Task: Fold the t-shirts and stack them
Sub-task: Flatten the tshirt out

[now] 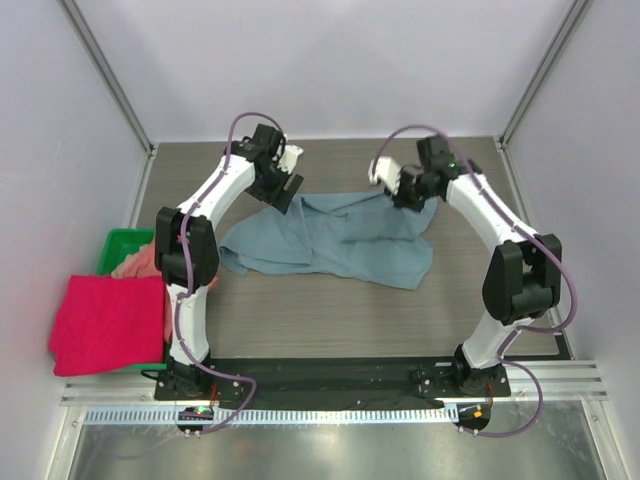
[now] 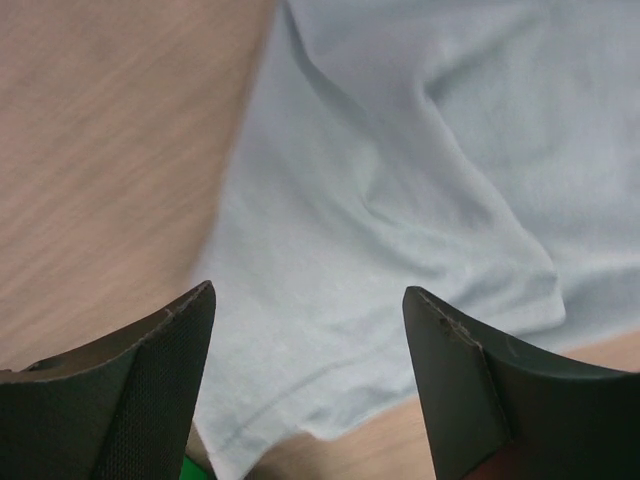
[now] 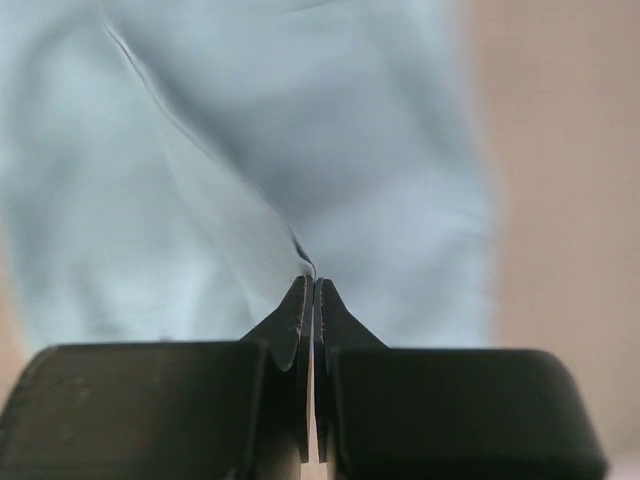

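Observation:
The slate-blue t-shirt [image 1: 330, 245] lies crumpled in the middle of the table. My left gripper [image 1: 283, 192] is open and empty above its far left corner. In the left wrist view the gripper [image 2: 308, 292] has its jaws wide apart over the shirt's edge [image 2: 400, 180]. My right gripper [image 1: 408, 195] is at the shirt's far right corner. In the right wrist view it [image 3: 312, 282] is shut on a raised fold of the blue cloth [image 3: 300, 120]. The crimson-pink t-shirt [image 1: 105, 322] lies folded at the left edge. The salmon-pink t-shirt [image 1: 135, 262] sits bunched in the bin.
A green plastic bin [image 1: 118, 243] stands at the table's left edge, partly under the crimson-pink shirt. Pale walls with metal posts close in the table on the left, right and far sides. Bare wood-grain tabletop [image 1: 330, 320] shows in front of the blue shirt.

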Robot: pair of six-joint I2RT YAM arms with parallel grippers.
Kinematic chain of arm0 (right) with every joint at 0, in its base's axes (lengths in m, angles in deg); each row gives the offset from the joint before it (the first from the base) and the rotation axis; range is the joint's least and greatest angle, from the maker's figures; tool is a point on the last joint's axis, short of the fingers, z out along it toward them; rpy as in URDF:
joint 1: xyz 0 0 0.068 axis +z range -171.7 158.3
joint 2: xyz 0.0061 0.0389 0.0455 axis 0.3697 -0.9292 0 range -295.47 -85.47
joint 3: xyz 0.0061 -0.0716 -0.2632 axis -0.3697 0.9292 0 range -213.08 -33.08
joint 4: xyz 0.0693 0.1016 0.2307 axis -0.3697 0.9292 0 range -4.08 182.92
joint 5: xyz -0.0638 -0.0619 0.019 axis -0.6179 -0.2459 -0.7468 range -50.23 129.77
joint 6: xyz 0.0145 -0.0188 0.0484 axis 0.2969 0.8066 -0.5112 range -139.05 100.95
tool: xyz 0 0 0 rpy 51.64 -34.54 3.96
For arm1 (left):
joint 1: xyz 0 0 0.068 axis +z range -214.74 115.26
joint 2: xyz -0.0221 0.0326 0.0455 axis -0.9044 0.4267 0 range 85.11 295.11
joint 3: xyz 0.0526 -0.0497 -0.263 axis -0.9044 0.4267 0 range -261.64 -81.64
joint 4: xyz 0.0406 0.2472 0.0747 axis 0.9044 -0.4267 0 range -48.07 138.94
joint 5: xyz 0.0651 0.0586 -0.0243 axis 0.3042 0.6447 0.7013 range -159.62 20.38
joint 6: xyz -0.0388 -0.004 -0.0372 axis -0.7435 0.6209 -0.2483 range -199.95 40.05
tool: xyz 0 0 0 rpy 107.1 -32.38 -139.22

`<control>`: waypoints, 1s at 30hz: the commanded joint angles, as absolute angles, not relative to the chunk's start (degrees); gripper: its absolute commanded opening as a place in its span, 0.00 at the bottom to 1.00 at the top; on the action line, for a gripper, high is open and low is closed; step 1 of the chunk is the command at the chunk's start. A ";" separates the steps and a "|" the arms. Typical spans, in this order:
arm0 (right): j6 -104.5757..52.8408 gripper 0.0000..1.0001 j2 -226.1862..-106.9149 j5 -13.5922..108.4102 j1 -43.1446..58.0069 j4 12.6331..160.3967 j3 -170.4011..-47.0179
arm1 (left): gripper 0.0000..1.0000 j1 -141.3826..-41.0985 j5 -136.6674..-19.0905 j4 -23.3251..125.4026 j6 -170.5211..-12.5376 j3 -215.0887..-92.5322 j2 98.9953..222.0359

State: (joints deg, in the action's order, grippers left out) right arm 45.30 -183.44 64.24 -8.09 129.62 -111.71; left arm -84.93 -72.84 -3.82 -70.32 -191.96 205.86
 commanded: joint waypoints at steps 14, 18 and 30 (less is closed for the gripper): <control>17.60 0.01 -192.08 59.55 -14.14 122.22 -134.94 | 0.55 -96.20 -83.76 -13.03 -60.00 -181.58 202.35; 17.33 0.01 -192.61 59.28 -14.14 122.31 -135.82 | 0.57 -98.22 -84.47 -13.03 -60.17 -180.34 202.44; 20.50 0.01 -189.80 60.60 -14.22 122.48 -131.95 | 0.53 -102.62 -79.74 -9.08 -64.30 -182.19 206.84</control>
State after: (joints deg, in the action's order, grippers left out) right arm 20.06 -193.74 59.84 -14.30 123.31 -132.34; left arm -102.43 -81.74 -11.07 -62.76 -180.71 205.66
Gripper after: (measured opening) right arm 0.026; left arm 0.533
